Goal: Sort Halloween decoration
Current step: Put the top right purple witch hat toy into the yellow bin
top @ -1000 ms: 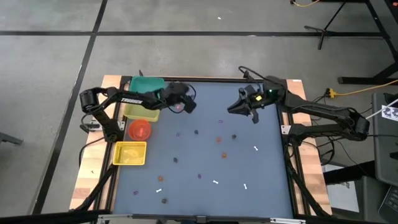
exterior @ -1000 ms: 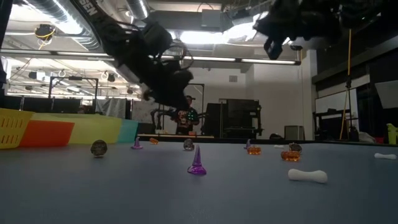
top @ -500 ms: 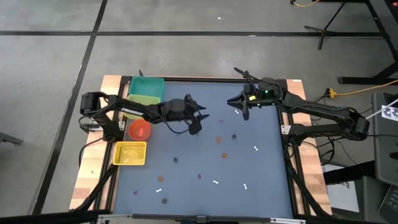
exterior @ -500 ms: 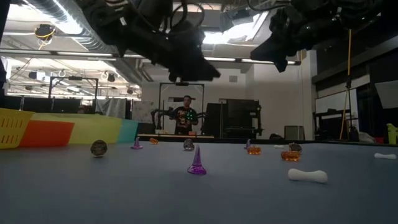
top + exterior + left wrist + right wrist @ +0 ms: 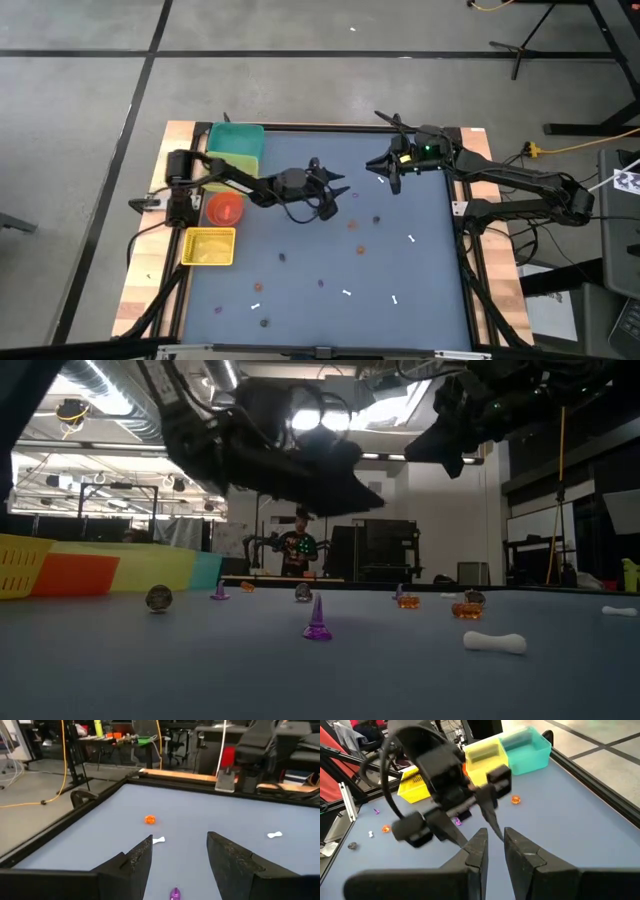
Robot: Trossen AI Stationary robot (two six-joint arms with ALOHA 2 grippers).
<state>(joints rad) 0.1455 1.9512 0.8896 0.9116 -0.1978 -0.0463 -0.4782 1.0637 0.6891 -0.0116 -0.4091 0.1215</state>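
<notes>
Left gripper (image 5: 336, 200): above the mat's middle, a little toward 11 o'clock; fingers (image 5: 135, 860) part open, nothing between them.
Right gripper (image 5: 390, 180): high over the mat toward 1 o'clock; fingers (image 5: 479, 847) a narrow gap apart, nothing seen in the gap.
Purple cone (image 5: 175, 893): on the mat just below the left gripper, apart from both fingers.
Orange trinket (image 5: 149, 819): on the mat beyond the left gripper; a white stick (image 5: 158, 840) lies nearer, a second white stick (image 5: 274, 835) off to one side.
Other trinkets: scattered over the mat from the centre toward 6 o'clock in the high view, orange (image 5: 352, 225), dark (image 5: 283, 257) and white (image 5: 411, 238), all well apart.
Low view: a purple cone (image 5: 317, 619) stands upright, a white bone (image 5: 495, 643) lies toward 4 o'clock of it.
Bins: teal (image 5: 236, 137), yellow (image 5: 209, 246) and a red one (image 5: 224, 208) between, along the mat's 9 o'clock edge.
Mat (image 5: 430, 290): blue-grey.
Person (image 5: 298, 550): standing in the room beyond the table.
</notes>
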